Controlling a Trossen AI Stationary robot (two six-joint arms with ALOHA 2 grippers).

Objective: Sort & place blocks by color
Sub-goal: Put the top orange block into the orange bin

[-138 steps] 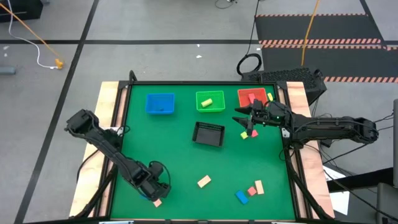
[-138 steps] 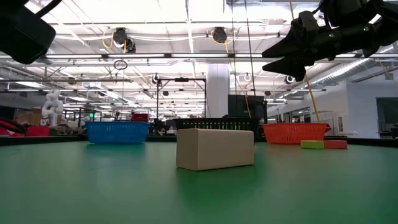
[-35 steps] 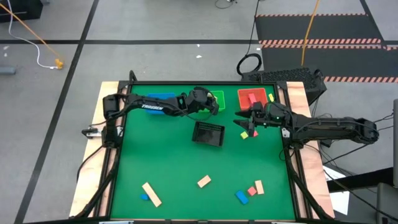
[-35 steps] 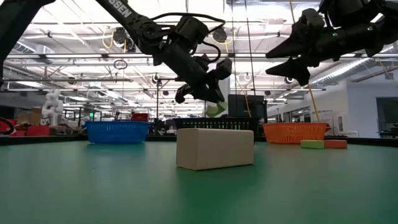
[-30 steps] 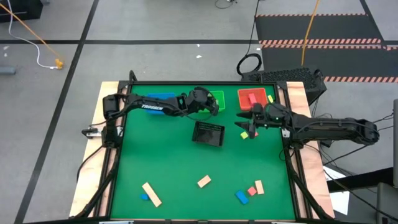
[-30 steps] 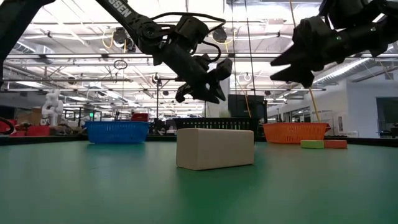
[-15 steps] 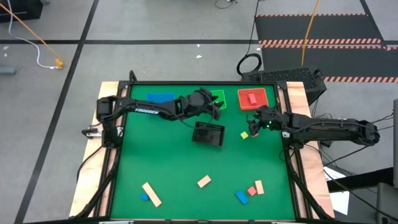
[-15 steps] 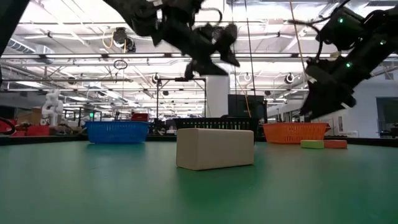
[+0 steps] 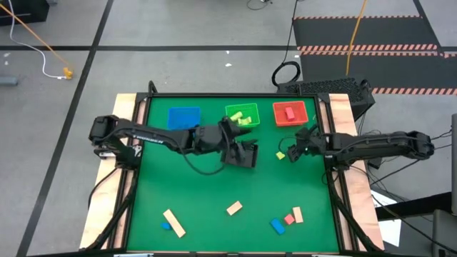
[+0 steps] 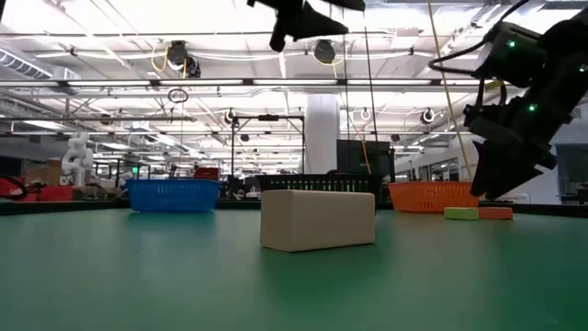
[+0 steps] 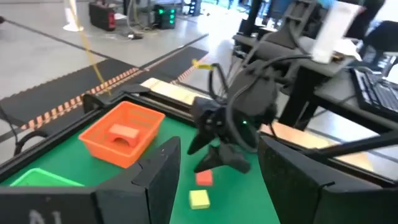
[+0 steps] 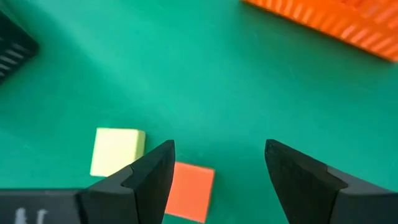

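Note:
My right gripper (image 12: 217, 149) is open and points down over two small blocks lying flat on the mat, a red block (image 12: 189, 190) beside one finger and a yellow block (image 12: 117, 151) just outside it. In the high view my right gripper (image 9: 291, 151) is near the table's right edge. My left gripper (image 9: 235, 140) is open and empty, above the black mesh tray (image 9: 241, 155). Yellow-green blocks (image 9: 246, 118) lie in the green tray, and a red block (image 9: 290, 113) lies in the red tray. Tan, blue and red blocks (image 9: 288, 219) lie near the near edge.
Blue tray (image 9: 183, 118), green tray (image 9: 233, 109) and red tray (image 9: 277, 118) stand in a row along the far edge. A tan bar (image 9: 173, 223) with a blue piece (image 9: 166, 227) lies near-left, and a tan block (image 9: 234, 208) lies mid-near. Bare green mat lies between.
My left gripper has let go of a yellow-green block over the green tray. It then drew back toward the near edge and now hangs above the black mesh tray. My right gripper has tipped downward and come down toward the yellow and red blocks, staying open.

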